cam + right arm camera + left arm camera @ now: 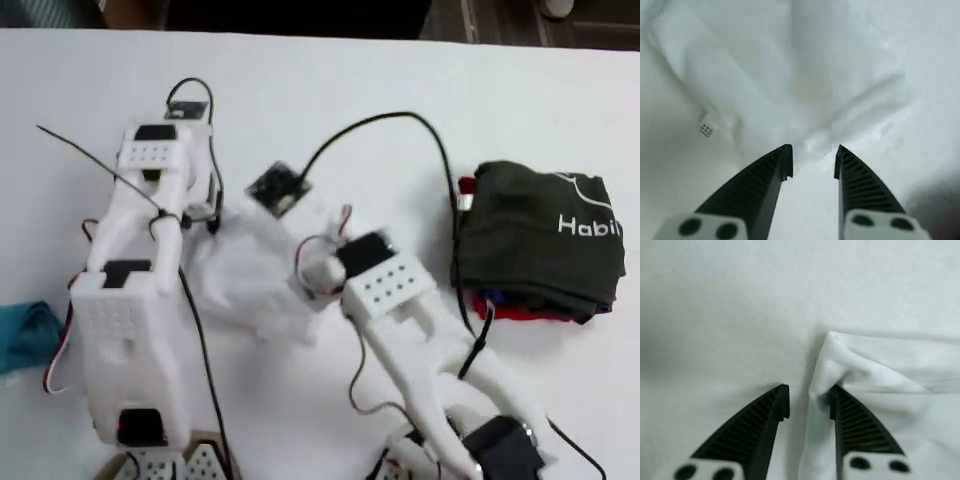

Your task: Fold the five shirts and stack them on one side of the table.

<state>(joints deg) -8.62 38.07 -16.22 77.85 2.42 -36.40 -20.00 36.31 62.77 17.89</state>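
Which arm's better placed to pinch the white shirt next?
Left, probably: left gripper open, shirt edge between its jaws. Right gripper also open, but shirt lies just ahead of its tips.

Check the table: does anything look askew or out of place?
The white shirt lies crumpled mid-table, unfolded. A teal cloth sits bunched beside the left arm, across from the folded stack, whose red layer pokes out underneath.

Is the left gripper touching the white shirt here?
Touching. In the left wrist view the left gripper has its jaws open, and one tip presses into the folded edge of the white shirt.
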